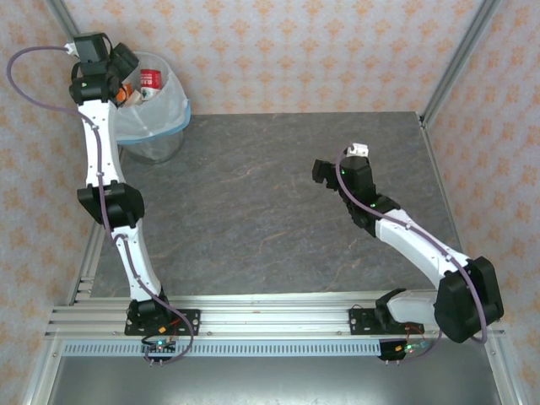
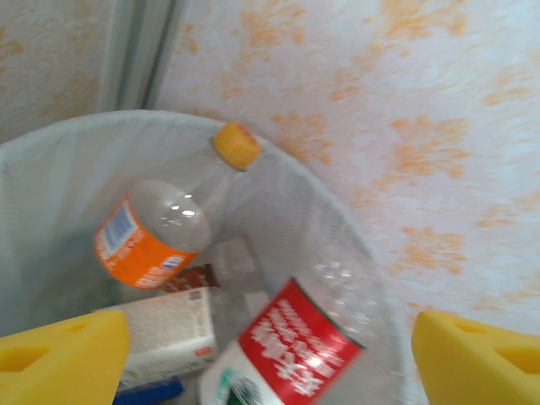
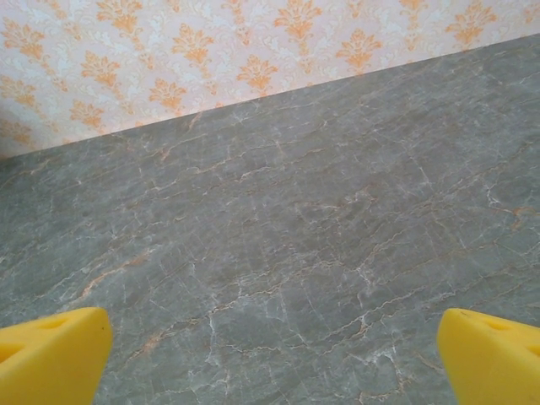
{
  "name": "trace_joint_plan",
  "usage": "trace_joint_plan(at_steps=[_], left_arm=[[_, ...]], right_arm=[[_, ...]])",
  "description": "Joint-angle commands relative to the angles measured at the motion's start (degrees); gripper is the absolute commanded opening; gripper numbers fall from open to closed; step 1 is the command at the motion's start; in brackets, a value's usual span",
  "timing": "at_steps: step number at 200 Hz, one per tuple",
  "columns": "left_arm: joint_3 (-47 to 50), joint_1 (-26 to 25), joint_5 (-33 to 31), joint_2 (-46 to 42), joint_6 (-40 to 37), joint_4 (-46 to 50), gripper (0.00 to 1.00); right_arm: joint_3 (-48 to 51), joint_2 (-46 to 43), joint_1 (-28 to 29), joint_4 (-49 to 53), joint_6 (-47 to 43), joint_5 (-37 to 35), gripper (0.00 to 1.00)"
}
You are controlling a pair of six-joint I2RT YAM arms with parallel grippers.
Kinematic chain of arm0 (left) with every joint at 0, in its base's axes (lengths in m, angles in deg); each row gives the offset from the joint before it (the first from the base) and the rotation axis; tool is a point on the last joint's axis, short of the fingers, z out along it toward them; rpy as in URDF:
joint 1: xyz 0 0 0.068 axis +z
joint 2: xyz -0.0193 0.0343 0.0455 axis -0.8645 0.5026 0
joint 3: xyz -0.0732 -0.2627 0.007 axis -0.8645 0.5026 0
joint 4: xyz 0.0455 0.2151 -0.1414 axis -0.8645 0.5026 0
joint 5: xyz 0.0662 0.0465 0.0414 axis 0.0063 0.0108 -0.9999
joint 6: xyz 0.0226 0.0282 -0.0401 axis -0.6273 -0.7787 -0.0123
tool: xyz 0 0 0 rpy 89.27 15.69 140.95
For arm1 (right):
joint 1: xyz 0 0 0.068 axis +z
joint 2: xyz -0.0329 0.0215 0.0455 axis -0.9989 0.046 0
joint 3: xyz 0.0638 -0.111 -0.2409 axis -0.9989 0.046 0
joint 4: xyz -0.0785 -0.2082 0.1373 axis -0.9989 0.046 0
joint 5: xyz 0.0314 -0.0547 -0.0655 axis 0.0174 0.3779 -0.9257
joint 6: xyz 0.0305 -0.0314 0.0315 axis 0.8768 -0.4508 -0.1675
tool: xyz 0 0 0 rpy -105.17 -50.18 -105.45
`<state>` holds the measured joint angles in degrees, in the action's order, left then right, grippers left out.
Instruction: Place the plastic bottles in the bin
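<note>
- Near edge: ribbed aluminium rail (image 1: 270, 316), with both black arm bases bolted to it side by side.
- Right arm (image 1: 422, 245): white links and black joints, elbow folded low at the near right, forearm reaching left and far toward mid-table.
- Right gripper (image 3: 270, 359): released, yellow pads (image 3: 51, 359) wedge-shaped and wide apart, nothing between them, hovering over bare table.
- Table (image 1: 253, 211): flat grey stone-look top, with pale and rusty veins seen from the right wrist.
- Left arm (image 1: 114, 202): stretched nearly straight up the left edge, a purple cable looping along it, wrist bent over the bin.
- Left gripper (image 2: 266, 359): released, yellow pads at either side of the left wrist view, clamped on nothing, poised above the bin's mouth.
- Bin (image 2: 51, 194): far left corner of the table, round, lined with a translucent white bag of fine mesh-like texture.
- Inside the bin: red-labelled bottle (image 2: 295, 337), clear and tilted, directly below the open pads.
- Just left of it: white box (image 2: 164, 333), lying low.
- Farther in: orange-labelled bottle (image 2: 160, 228), clear and glossy, its yellow cap leaning on the far rim.
- Behind everything: cream wallpaper (image 1: 295, 51) with an orange floral print.
</note>
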<state>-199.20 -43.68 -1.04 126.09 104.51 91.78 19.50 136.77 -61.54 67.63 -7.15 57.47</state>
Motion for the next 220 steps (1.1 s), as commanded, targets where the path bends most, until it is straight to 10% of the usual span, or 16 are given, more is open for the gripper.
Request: trace_joint_plan(at_steps=[1,128,220], left_arm=[[-0.29,0.11,6.30,-6.53,2.53,0.53,0.90],[65.57,-10.04,2.82,-50.35,-6.77,-30.62,1.00],[99.81,-11.22,-13.85,-71.01,-12.57,-36.28,1.00]], right_arm=[[1.19,-1.83,-0.01,0.46,-0.54,-2.67,0.99],[3.22,-2.18,-0.42,-3.03,-3.81,-8.95,0.99],[7.98,-2.78,-5.62,-8.62,-6.43,-15.71,0.99]])
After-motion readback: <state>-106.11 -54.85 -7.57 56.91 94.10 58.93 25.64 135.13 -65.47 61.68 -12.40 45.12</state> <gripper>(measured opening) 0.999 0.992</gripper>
